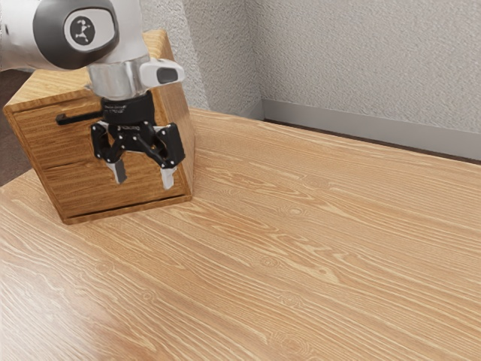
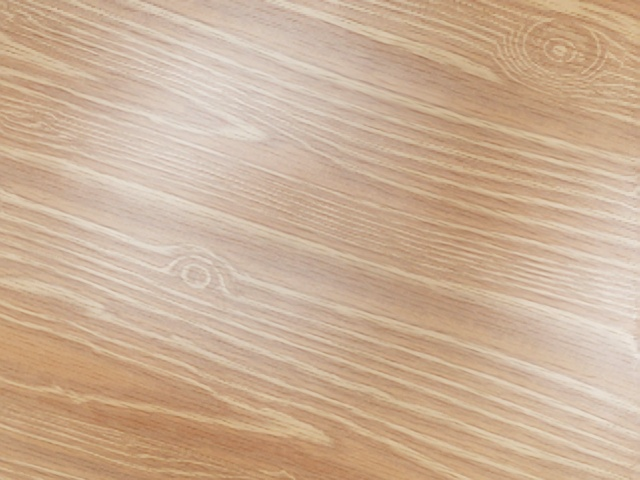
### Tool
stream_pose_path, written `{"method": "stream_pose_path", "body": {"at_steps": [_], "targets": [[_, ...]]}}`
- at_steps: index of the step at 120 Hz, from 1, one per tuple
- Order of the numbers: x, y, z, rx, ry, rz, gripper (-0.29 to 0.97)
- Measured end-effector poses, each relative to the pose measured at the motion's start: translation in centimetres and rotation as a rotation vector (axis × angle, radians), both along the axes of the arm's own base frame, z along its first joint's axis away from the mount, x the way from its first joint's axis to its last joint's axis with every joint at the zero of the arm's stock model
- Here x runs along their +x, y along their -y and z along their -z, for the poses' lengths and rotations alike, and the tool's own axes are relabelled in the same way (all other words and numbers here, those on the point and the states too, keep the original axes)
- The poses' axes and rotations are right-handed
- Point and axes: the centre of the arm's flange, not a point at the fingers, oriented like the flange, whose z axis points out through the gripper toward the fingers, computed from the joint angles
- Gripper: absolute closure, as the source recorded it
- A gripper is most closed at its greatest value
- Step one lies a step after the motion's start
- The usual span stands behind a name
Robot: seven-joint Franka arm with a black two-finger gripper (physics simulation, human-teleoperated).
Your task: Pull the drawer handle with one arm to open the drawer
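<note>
Drawer handle point(image 1: 75, 117), a thin black horizontal bar, is sitting on the upper front of the cabinet, a little above the claw and toward the exterior view's left, with its nearer end hiding behind the hand. The black two-finger gripper point(image 1: 143, 177) is hanging with its silver-tipped fingers point(image 1: 119, 173) pointing down and spreading wide, gripping nothing, and the wrist view is looking straight onto the pale, grainy wooden table point(image 2: 320, 240). Behind the claw the light-brown wooden cabinet point(image 1: 45, 154) is standing near the table's far corner, and the upper drawer point(image 1: 52, 135) is looking flush with the one below it, so it is reading as shut, with the task at its very start. How much gap is lying between the fingers and the cabinet front is not clear from this angle. The step in hand is the approach to the bar. To do it well, the hand is probably needing to tip so the fingers are facing the drawer front, rise to the bar's height and move along it toward its middle, keeping the fingers wide until one is sitting above the bar and one below. Closing too early or off-centre is risking a slip or a twisting pull, and the pull itself is best going straight out from the front.
</note>
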Motion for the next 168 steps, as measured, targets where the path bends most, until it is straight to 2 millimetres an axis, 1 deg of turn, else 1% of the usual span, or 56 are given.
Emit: {"method": "stream_pose_path", "body": {"at_steps": [14,25,26,32,36,46,55,58,62,71,82,91,100,107,112,124,132,138,144,153,158,168], "targets": [[1.2,0.9,-0.5,0.013,0.079,-0.004,0.00],[1.6,1.0,-0.8,0.016,0.118,-0.016,0.00],[1.6,1.0,-1.1,0.018,0.127,-0.017,0.00],[-0.2,1.1,-6.5,0.042,0.243,-0.023,0.00],[-1.0,1.2,-8.7,0.054,0.293,-0.025,0.00],[-2.6,1.6,-11.9,0.068,0.372,-0.028,0.00],[-5.5,2.4,-15.4,0.073,0.448,-0.024,0.00],[-6.0,2.8,-16.0,0.074,0.462,-0.015,0.00],[-6.3,3.3,-16.3,0.074,0.470,0.010,0.00],[-6.6,4.0,-16.6,0.075,0.478,0.068,0.00],[-6.5,4.1,-16.6,0.073,0.479,0.121,0.00],[-6.0,3.9,-15.6,0.073,0.456,0.172,0.00],[-5.4,4.0,-12.4,0.052,0.386,0.235,0.00],[-5.8,4.3,-11.3,0.040,0.366,0.276,0.00],[-6.2,4.4,-11.0,0.038,0.359,0.303,0.00],[-8.0,4.2,-9.7,0.027,0.326,0.347,0.00],[-8.2,4.0,-9.1,0.035,0.320,0.387,0.00],[-8.0,3.9,-9.0,0.049,0.336,0.434,0.00],[-8.2,3.8,-8.7,0.056,0.337,0.474,0.00],[-8.6,2.2,-8.1,0.061,0.333,0.509,0.00],[-8.5,1.7,-8.2,0.075,0.340,0.552,0.00],[-9.5,1.2,-8.8,0.094,0.345,0.640,0.00]]}}
